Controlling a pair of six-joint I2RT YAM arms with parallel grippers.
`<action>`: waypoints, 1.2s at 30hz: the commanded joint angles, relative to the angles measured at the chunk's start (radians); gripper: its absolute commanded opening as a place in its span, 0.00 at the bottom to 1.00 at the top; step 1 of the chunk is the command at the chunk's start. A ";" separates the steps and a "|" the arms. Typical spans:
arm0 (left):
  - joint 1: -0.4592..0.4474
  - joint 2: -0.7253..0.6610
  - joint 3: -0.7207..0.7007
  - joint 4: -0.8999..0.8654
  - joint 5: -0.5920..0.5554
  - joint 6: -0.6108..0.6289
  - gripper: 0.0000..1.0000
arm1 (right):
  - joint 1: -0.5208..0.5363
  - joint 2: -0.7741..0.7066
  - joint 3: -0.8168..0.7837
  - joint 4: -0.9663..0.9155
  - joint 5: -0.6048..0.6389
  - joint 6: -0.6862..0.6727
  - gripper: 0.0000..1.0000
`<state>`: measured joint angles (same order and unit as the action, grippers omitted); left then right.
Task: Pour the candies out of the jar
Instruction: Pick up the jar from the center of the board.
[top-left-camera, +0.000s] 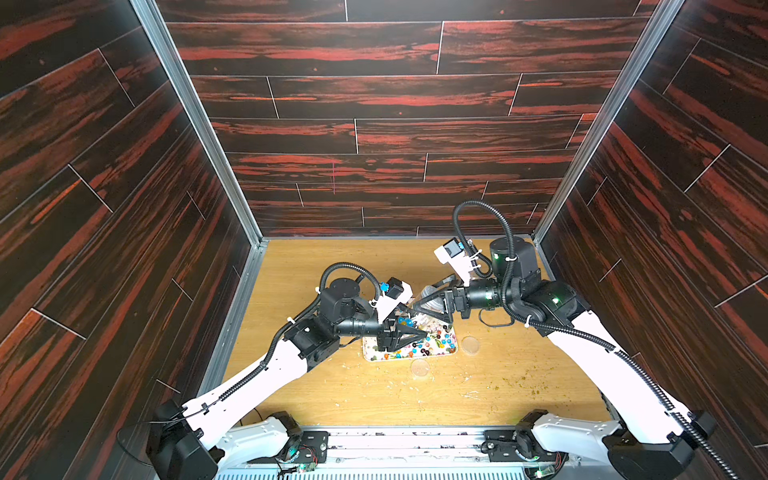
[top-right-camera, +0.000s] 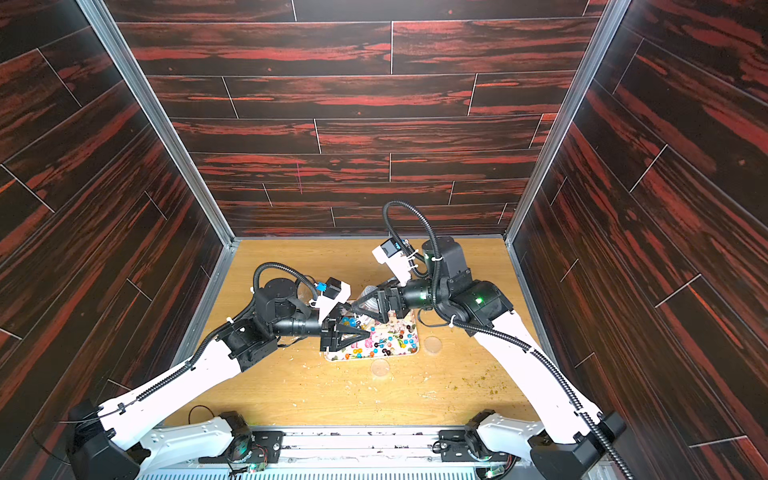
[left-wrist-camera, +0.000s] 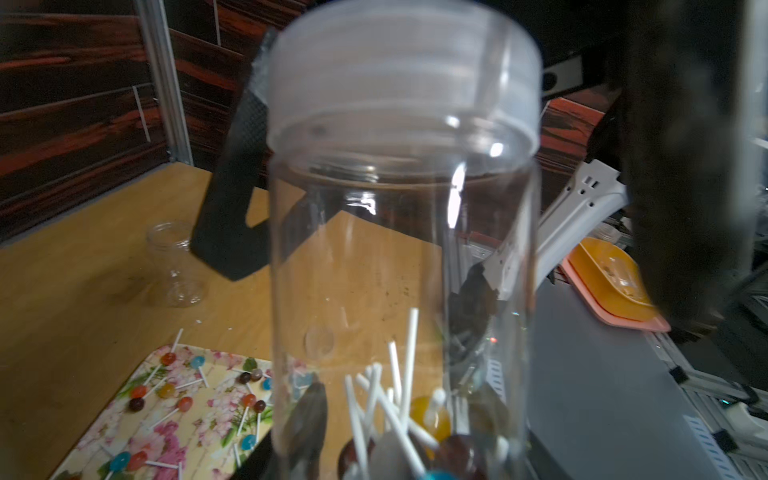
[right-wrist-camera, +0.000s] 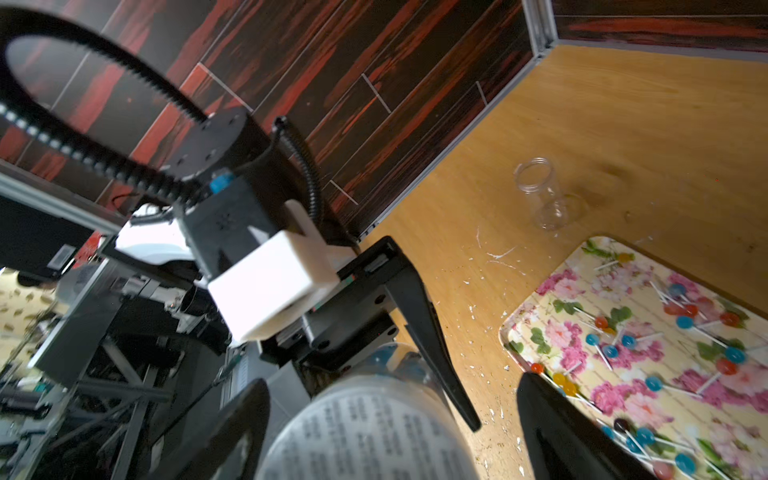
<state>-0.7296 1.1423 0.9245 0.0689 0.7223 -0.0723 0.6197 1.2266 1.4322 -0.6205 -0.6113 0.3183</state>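
A clear jar (left-wrist-camera: 399, 249) with its frosted lid (left-wrist-camera: 403, 79) on is held over the far left part of the flowered tray (top-left-camera: 415, 356). My left gripper (top-left-camera: 415, 326) is shut on the jar's lower body. Several candies (left-wrist-camera: 428, 415), round balls on white sticks, lie at the jar's bottom end. More candies (top-left-camera: 440, 343) are scattered on the tray. My right gripper (right-wrist-camera: 388, 384) is open, with one finger on each side of the printed lid (right-wrist-camera: 374, 436) and a gap at each side. In both top views the two grippers meet at the jar.
An empty small clear jar (right-wrist-camera: 540, 191) stands on the wooden table beyond the tray, towards the back wall. Two loose round lids (top-left-camera: 470, 344) (top-left-camera: 419, 368) lie right of and in front of the tray. Crumbs (top-left-camera: 519, 382) are strewn over the front right of the table.
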 joint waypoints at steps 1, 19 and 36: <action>-0.037 -0.027 -0.019 0.101 -0.162 0.061 0.32 | 0.002 -0.024 0.043 0.016 0.138 0.126 0.99; -0.167 0.102 -0.019 0.273 -0.604 0.220 0.32 | 0.050 -0.075 0.105 -0.121 0.533 0.285 0.86; -0.176 0.096 -0.038 0.313 -0.635 0.221 0.32 | 0.063 -0.045 0.083 -0.099 0.534 0.261 0.81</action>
<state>-0.8989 1.2564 0.8978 0.3347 0.0952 0.1356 0.6781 1.1660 1.5154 -0.7448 -0.0563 0.5823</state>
